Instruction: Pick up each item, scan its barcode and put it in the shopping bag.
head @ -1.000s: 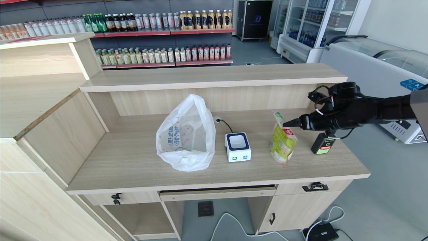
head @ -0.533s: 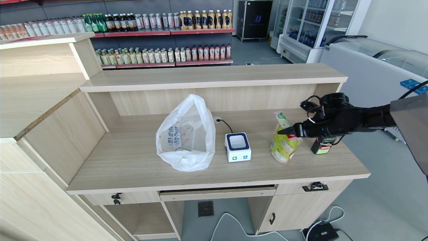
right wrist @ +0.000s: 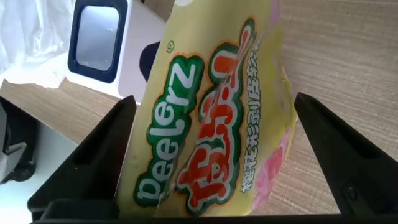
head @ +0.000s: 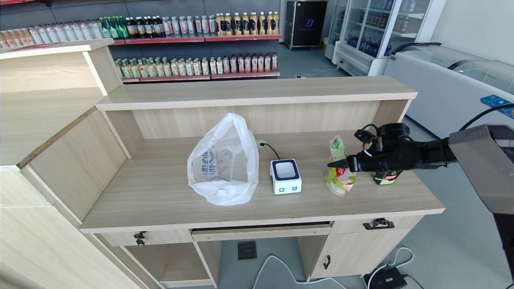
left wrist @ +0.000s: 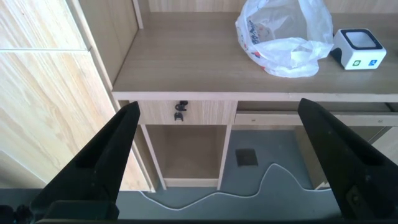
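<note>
The desk (head: 160,192) carries every item concerned, and its front edge is open, so anything knocked forward would go to the floor. The white plastic shopping bag (head: 223,160) stands just beside the barcode scanner (head: 285,176), on the scanner's left. Its walls are limp and its mouth sags, so in my judgement an item lowered off-centre could catch the rim, fold the bag shut or drag it against the scanner. The yellow-green snack pouch (head: 339,168), the item to be scanned, stands upright on the desk to the scanner's right, apart from it. The right end effector (head: 334,164) is at the pouch with its fingers spread wide, one on either side, and nothing gripped yet. The main risk lies here: the pouch is soft and light, so if one finger touches first it may topple towards the scanner, and a grip on the slack upper part may slip or crumple the film. I cannot tell which face carries the barcode, so a misread is possible. A small black handheld unit (head: 384,177) lies further right of the scanner, close under the right arm, and could be nudged. The left end effector (left wrist: 219,107) hangs low and left of the scanner, off the desk, its fingers wide apart and empty.
</note>
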Robot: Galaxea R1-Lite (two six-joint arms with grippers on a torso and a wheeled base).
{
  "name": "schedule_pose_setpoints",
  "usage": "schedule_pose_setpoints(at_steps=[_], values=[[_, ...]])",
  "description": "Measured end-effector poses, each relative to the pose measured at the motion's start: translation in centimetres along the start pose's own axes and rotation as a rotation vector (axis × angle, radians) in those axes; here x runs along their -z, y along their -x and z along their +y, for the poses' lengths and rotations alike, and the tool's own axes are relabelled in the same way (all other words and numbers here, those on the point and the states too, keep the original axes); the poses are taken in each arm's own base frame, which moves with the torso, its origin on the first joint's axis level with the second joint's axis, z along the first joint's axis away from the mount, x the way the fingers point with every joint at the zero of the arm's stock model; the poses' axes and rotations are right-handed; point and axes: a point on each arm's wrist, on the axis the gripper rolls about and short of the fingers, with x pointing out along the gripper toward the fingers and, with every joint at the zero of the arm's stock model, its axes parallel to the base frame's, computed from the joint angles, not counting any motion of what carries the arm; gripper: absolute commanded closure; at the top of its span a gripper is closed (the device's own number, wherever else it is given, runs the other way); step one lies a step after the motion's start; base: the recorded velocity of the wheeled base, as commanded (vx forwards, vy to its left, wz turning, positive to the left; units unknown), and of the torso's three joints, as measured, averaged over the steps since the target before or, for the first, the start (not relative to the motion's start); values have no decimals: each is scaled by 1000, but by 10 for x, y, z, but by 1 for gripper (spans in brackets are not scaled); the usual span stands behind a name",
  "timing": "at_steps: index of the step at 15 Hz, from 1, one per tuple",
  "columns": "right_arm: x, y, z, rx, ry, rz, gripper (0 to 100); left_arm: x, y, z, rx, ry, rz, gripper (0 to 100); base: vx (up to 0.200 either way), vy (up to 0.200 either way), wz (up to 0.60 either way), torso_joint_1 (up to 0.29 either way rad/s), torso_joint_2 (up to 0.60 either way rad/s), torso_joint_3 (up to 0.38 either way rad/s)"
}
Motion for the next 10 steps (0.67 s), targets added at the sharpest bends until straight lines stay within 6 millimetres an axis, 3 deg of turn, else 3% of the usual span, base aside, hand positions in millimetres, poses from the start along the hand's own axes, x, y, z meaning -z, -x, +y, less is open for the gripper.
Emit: schedule_pose_setpoints(at_steps=[1,6,10], values=[[3,-3,-3,1,8,4,100,0,0,0,0,0,0,0,0,0,0,0,0,0],[12,-7,-10,5,7,23,100,0,0,0,0,0,0,0,0,0,0,0,0,0],[-2,12,-4,16,17,-2,100,0,0,0,0,0,0,0,0,0,0,0,0,0]])
